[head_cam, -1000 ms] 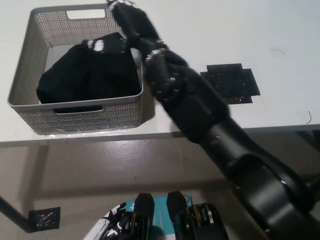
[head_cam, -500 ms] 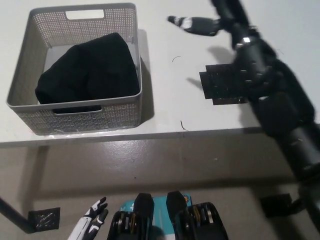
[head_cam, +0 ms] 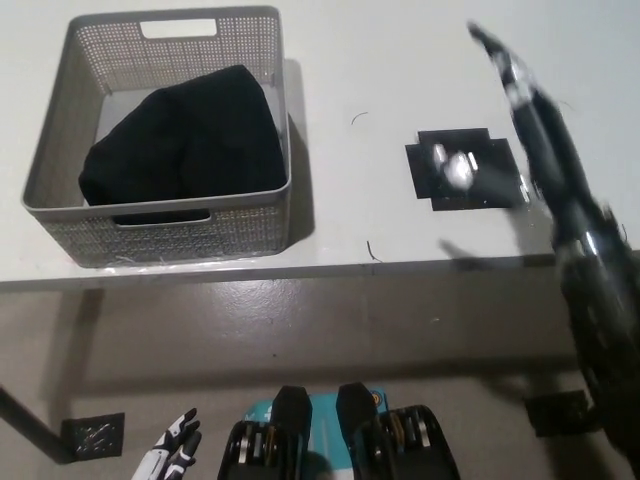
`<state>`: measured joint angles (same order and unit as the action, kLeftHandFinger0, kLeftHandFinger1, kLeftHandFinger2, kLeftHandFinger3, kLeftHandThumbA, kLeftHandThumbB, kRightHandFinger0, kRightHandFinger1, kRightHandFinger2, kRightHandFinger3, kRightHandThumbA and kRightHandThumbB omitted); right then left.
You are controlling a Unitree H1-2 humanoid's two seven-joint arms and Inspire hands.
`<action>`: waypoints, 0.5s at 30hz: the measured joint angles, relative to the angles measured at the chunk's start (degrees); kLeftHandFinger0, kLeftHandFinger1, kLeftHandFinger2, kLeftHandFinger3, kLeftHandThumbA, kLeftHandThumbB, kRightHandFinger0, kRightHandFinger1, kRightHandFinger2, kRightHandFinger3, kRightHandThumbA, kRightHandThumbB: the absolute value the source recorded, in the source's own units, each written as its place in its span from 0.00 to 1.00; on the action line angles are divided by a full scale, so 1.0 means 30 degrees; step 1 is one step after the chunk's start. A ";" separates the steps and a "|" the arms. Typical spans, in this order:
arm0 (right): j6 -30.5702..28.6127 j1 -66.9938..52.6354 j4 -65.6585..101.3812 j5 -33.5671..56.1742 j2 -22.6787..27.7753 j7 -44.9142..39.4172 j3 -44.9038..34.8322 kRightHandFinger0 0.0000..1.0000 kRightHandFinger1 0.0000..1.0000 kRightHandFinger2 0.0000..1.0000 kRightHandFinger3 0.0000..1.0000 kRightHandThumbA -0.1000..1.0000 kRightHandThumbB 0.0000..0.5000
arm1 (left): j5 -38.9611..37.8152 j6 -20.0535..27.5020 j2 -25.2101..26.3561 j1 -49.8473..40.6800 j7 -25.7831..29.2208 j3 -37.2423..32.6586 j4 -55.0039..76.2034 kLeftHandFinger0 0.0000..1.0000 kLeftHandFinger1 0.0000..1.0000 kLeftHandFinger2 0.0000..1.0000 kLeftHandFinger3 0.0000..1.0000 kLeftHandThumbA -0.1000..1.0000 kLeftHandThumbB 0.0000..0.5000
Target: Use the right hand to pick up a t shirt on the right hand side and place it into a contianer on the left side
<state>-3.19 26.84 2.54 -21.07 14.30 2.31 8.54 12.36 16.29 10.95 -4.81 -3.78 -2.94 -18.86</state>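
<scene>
T-shirt (head_cam: 185,135), black and bunched, lies inside the grey perforated container (head_cam: 160,235), which stands at the left of the white surface (head_cam: 400,60). Nothing touches the shirt. Right hand (head_cam: 520,85) is blurred, stretched out above the right part of the surface, well apart from the container; it holds nothing, and its fingers seem extended, though the blur leaves that uncertain. Black arm runs from it down to the lower right edge. Black patch (head_cam: 465,170) lies flat on the surface beside the arm, partly crossed by pale glints. Left hand (head_cam: 170,455) rests low at the lower left, below the surface edge, fingers spread and empty. No legible writing or labels anywhere.
</scene>
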 measured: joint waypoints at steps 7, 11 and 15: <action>-0.2055 -0.5998 0.1441 0.0864 0.0638 0.0075 -0.1407 1.00 1.00 1.00 1.00 0.82 0.76 | -0.0003 0.0210 -0.0029 0.0016 0.0031 0.0005 -0.0386 0.88 1.00 1.00 1.00 1.00 1.00; -0.3211 -0.8540 0.1338 0.0990 0.0617 0.0254 -0.1593 1.00 1.00 1.00 1.00 0.84 0.74 | -0.0008 0.0222 -0.0044 0.0039 0.0029 0.0002 -0.0434 0.87 1.00 1.00 1.00 1.00 0.91; -0.4398 -1.1530 0.0766 0.0980 0.0586 0.0772 -0.1528 1.00 1.00 1.00 1.00 0.85 0.75 | -0.0041 0.0264 -0.0043 -0.0049 0.0030 0.0009 -0.0540 0.89 1.00 1.00 1.00 1.00 0.93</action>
<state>-16.39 -7.75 4.83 -18.13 16.06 4.62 3.95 12.24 17.08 10.82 -4.96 -3.69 -2.91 -20.48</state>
